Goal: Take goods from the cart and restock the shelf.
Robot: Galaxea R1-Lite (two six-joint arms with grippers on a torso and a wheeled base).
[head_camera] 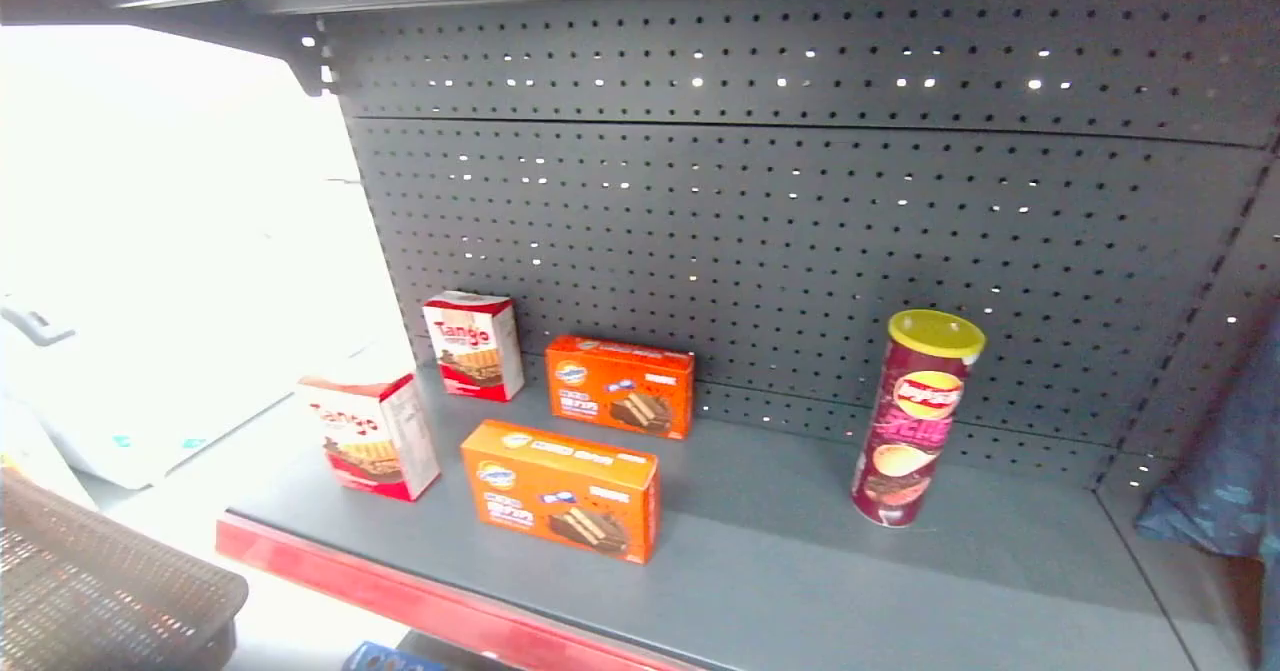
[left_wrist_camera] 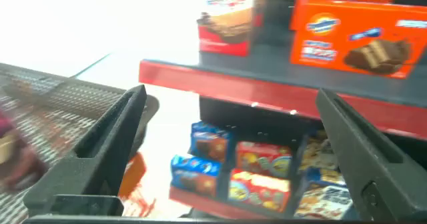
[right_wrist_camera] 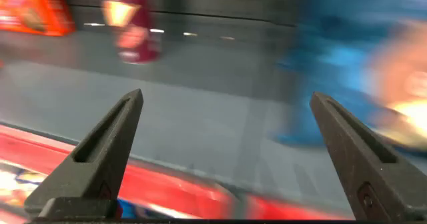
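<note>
On the grey shelf (head_camera: 800, 571) stand two red-and-white wafer boxes (head_camera: 473, 343) (head_camera: 368, 435), two orange snack boxes (head_camera: 620, 386) (head_camera: 560, 489) and a maroon chip can (head_camera: 912, 419) with a yellow lid. My left gripper (left_wrist_camera: 233, 117) is open in front of the shelf's red front edge (left_wrist_camera: 267, 84), below the front orange box (left_wrist_camera: 357, 36), holding nothing. My right gripper (right_wrist_camera: 227, 117) is open just before the shelf edge, facing the empty shelf to the right of the chip can (right_wrist_camera: 130, 21), with nothing between its fingers.
The cart's wire mesh (head_camera: 90, 571) is at the lower left. A lower shelf holds several snack packs (left_wrist_camera: 260, 174). Blue patterned fabric (head_camera: 1225, 471) hangs at the shelf's right end. A perforated back panel (head_camera: 800, 201) closes the shelf behind.
</note>
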